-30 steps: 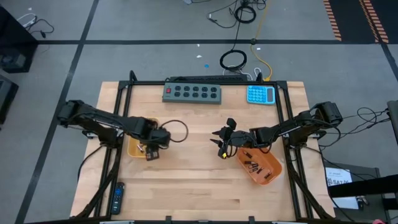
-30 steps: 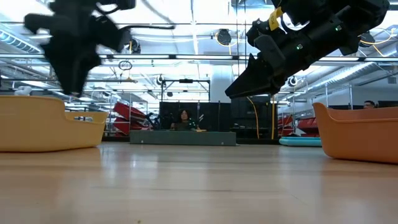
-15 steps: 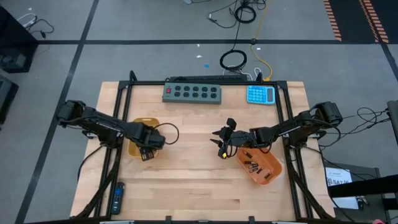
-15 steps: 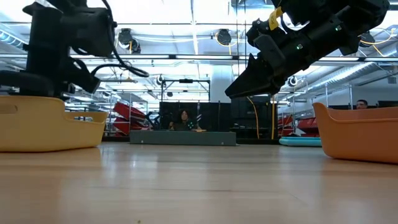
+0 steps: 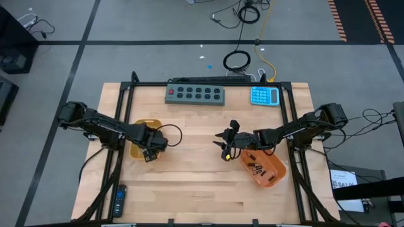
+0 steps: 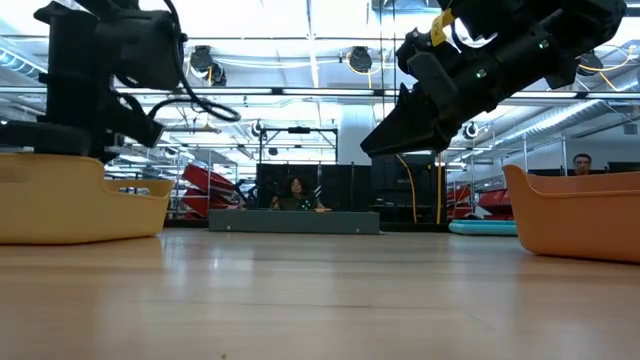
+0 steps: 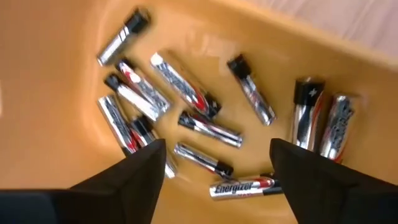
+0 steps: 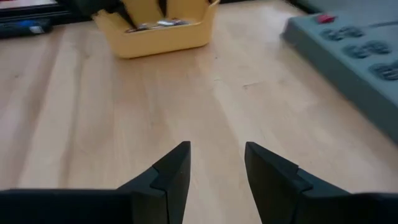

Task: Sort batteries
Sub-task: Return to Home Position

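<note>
Several silver-grey batteries [image 7: 186, 106] lie loose on the floor of the yellow-orange tray [image 5: 135, 151] at the table's left. My left gripper [image 7: 214, 180] points down into that tray, open. One battery [image 7: 242, 186] lies on the tray floor below the gap, between the fingertips. In the low view the tray wall [image 6: 70, 205] hides its fingers. My right gripper [image 5: 224, 146] hovers open over the table's middle with nothing between its fingers [image 8: 214, 171]. It stands just left of the orange tray [image 5: 271, 176], which holds several dark batteries [image 5: 255, 167].
A grey switch box [image 5: 196, 93] and a blue calculator [image 5: 265, 96] lie along the far edge. A black remote control [image 5: 118, 200] lies at the near left corner. Bare wood stretches between the two trays and toward the near edge.
My left gripper has sunk from above the left tray down into it, shifting a little toward the table's left. My right gripper has kept still.
</note>
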You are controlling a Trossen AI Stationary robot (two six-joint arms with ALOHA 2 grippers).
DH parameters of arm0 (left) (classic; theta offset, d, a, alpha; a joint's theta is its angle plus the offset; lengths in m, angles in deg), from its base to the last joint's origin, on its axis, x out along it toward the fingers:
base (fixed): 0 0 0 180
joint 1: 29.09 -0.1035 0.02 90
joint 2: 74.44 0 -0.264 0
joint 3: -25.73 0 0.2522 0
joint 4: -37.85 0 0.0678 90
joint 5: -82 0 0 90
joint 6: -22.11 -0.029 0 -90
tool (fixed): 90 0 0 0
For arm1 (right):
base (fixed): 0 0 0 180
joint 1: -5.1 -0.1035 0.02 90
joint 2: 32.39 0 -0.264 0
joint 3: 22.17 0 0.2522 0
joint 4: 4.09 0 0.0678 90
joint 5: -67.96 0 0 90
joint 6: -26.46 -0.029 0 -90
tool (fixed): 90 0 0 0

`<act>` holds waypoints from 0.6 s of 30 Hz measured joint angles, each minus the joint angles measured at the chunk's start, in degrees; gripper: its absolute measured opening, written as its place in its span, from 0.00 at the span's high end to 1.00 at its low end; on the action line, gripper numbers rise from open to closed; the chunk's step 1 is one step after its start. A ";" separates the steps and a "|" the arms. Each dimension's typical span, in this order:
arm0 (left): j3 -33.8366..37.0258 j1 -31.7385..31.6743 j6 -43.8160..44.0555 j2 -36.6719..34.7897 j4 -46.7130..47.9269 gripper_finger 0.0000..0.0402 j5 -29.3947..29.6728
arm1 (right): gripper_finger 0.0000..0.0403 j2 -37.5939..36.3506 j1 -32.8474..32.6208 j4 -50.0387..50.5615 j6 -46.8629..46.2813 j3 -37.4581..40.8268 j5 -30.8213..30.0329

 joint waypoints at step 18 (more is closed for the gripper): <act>2.89 8.29 -1.13 -24.07 -12.57 0.34 14.19 | 0.66 -19.86 3.74 0.32 -0.73 9.81 4.91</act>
